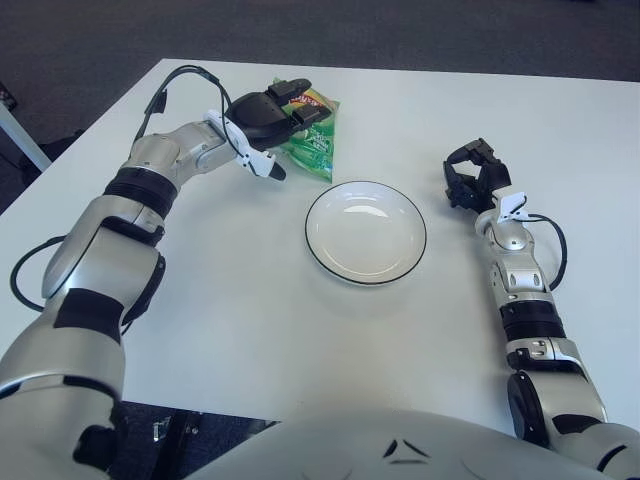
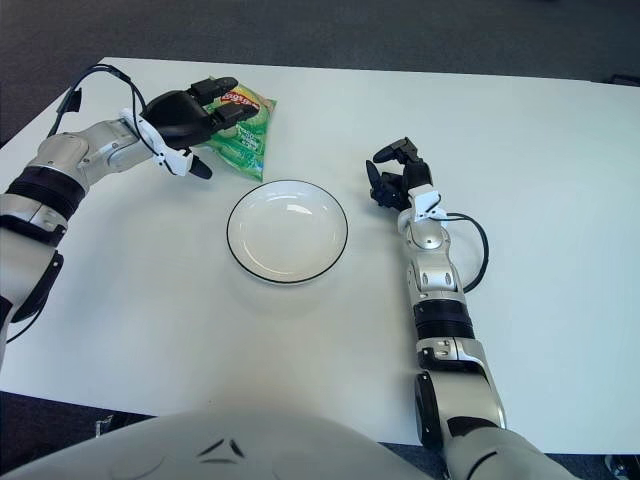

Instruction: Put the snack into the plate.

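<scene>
Early yet: left hand (image 1: pixel 272 112) low over green snack bag (image 1: pixel 314 140), fingers spread, not gripping; bag on table (image 1: pixel 250 300) beside empty plate (image 1: pixel 366 232); right hand (image 1: pixel 472 175) beside plate.

Only print you'll find is on the green snack bag (image 1: pixel 312 135): a red and yellow round logo near its top right corner, partly behind the left hand (image 1: pixel 275 108), lettering too small to read. Some white print lower on the bag, also unreadable. You get nothing legible on the plate (image 1: pixel 366 232), table (image 1: pixel 300 330), arms or right hand (image 1: pixel 472 174)
</scene>
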`<state>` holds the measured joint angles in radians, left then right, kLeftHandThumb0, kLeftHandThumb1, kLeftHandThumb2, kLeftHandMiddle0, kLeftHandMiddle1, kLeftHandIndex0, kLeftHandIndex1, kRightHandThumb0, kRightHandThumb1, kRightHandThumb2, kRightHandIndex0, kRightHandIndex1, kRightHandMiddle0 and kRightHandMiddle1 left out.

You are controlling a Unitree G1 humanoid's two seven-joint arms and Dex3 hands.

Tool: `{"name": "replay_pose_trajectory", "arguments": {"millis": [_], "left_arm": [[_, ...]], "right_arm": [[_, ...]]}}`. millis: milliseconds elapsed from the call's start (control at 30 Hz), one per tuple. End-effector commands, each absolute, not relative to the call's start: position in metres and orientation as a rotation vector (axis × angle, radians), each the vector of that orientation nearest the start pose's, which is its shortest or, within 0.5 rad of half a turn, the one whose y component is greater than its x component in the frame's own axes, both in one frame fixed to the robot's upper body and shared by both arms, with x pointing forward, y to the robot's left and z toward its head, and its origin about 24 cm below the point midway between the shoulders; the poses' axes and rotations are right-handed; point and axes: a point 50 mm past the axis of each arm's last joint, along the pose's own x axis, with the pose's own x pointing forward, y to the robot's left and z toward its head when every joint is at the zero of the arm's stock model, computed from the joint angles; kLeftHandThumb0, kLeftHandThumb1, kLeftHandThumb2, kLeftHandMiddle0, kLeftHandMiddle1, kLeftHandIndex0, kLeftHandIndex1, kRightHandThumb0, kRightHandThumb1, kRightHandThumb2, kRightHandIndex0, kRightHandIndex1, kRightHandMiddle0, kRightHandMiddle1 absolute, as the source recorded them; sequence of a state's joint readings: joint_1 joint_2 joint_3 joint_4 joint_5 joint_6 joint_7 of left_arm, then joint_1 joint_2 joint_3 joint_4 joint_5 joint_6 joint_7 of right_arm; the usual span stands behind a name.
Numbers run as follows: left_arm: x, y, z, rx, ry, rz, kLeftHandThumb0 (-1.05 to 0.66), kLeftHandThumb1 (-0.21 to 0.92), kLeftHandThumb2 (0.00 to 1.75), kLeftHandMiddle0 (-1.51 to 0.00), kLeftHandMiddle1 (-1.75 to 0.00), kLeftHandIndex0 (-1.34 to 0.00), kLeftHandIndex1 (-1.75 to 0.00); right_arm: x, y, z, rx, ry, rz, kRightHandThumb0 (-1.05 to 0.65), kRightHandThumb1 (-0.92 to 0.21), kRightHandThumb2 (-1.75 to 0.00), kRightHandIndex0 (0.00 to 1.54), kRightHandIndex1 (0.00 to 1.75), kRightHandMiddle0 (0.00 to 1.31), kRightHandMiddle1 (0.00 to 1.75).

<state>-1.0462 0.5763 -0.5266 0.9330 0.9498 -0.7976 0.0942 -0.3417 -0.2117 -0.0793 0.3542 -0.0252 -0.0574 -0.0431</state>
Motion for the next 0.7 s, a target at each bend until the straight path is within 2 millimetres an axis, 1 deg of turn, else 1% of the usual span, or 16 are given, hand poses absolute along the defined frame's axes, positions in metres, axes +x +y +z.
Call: {"name": "replay_pose_trajectory", "arguments": {"millis": [0, 167, 467, 600, 667], "left_arm": [[0.379, 0.138, 0.172, 1.659, -0.659, -0.710, -0.86, 0.60, 0.48, 0.00, 0.00, 0.00, -0.25], [0.381, 0.136, 0.163, 1.627, -0.591, -0.740, -0.86, 0.57, 0.47, 0.00, 0.00, 0.00, -0.29], [0.383, 0.135, 0.157, 1.623, -0.536, -0.762, -0.84, 0.55, 0.47, 0.00, 0.00, 0.00, -0.30], [0.383, 0.135, 0.151, 1.625, -0.513, -0.756, -0.80, 0.52, 0.49, 0.00, 0.00, 0.00, -0.31], [0.385, 0.134, 0.143, 1.640, -0.492, -0.741, -0.79, 0.51, 0.51, 0.00, 0.00, 0.00, -0.31]], "right_arm": [[0.303, -0.198, 0.029, -0.219, 0.131, -0.077, -0.36, -0.77, -0.74, 1.19, 1.75, 0.28, 1.75], [0.303, -0.197, 0.030, -0.231, 0.122, -0.084, -0.36, -0.75, -0.76, 1.20, 1.75, 0.29, 1.75], [0.303, -0.198, 0.029, -0.243, 0.129, -0.080, -0.37, -0.74, -0.78, 1.20, 1.75, 0.29, 1.75], [0.303, -0.197, 0.030, -0.242, 0.125, -0.078, -0.37, -0.74, -0.78, 1.20, 1.75, 0.29, 1.75], [0.303, -0.197, 0.030, -0.242, 0.123, -0.078, -0.37, -0.74, -0.78, 1.20, 1.75, 0.30, 1.75]]}}
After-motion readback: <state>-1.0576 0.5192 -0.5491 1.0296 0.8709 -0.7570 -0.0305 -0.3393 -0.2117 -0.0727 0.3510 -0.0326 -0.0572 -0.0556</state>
